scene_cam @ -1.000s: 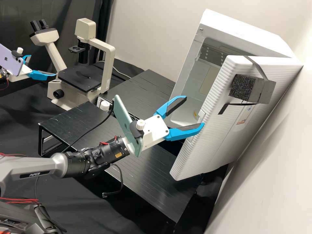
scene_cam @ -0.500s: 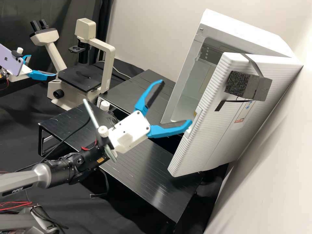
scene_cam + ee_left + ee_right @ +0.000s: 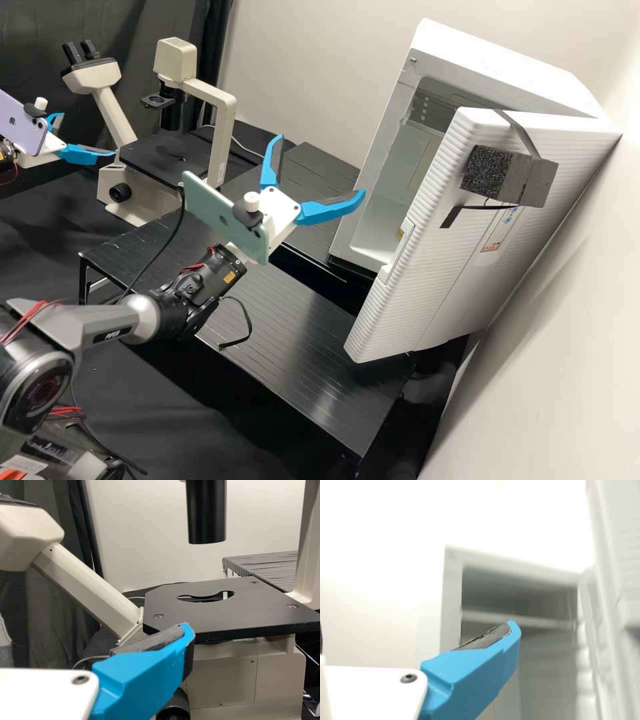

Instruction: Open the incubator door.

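Observation:
In the high view the white incubator (image 3: 513,70) stands at the right with its ribbed door (image 3: 427,293) swung partly outward and its inside showing. My right gripper (image 3: 321,165) is open in front of the incubator, left of the door and apart from it, with nothing between its fingers. My left gripper (image 3: 89,135) is open at the far left, beside the microscope. In the left wrist view one finger of the left gripper (image 3: 145,670) is before the microscope stage. The right wrist view has one finger of the right gripper (image 3: 470,675) across the incubator's open cavity (image 3: 545,655), with the door (image 3: 620,580) alongside.
The cream microscope (image 3: 217,133) with its black stage stands at the back left. Black slatted stands (image 3: 300,327) lie under the right arm and beside the incubator. A foam block (image 3: 487,172) is strapped to the door, close to the right wall.
The door has swung slightly back toward closed. My right gripper has left the door's edge and drawn back toward the microscope, its fingers still spread wide. The left arm has kept still.

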Robot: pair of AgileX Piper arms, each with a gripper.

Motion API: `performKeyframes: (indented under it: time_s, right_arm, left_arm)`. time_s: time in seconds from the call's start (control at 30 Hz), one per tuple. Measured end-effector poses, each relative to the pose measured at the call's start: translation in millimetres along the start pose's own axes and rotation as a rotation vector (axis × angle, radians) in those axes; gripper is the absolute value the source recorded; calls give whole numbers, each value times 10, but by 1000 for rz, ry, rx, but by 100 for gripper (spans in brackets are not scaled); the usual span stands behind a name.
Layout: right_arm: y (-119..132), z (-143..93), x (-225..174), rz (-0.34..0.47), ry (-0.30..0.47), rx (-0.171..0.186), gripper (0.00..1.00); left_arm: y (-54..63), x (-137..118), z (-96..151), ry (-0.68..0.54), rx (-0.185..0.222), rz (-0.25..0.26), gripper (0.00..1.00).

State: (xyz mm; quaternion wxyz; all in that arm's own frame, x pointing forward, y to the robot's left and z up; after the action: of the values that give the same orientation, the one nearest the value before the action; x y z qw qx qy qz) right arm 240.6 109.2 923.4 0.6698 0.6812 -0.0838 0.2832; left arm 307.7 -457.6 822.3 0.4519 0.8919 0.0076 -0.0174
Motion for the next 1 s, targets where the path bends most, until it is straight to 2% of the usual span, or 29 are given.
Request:
performKeyframes:
  time_s: [0.17, 0.27, 0.37, 0.43, 0.63, 1.0]
  right_arm:
    - [-119, 166, 136, -26, -120, -38, 100]
    - [-129, 254, 165, 9, -214, -54, 100]
    - [-126, 337, 200, 69, -341, -90, 100]
    - [-134, 377, 211, 86, -395, -108, 100]
    - [-176, 445, 235, 94, -494, -171, 100]
    - [-172, 695, 312, 184, -704, -201, 100]
  left_arm:
    - [0, 0, 0, 0, 0, 0, 100]
    - [0, 0, 0, 0, 0, 0, 100]
    - [0, 0, 0, 0, 0, 0, 100]
    - [0, 0, 0, 0, 0, 0, 100]
    - [0, 0, 0, 0, 0, 0, 100]
    - [0, 0, 0, 0, 0, 0, 100]
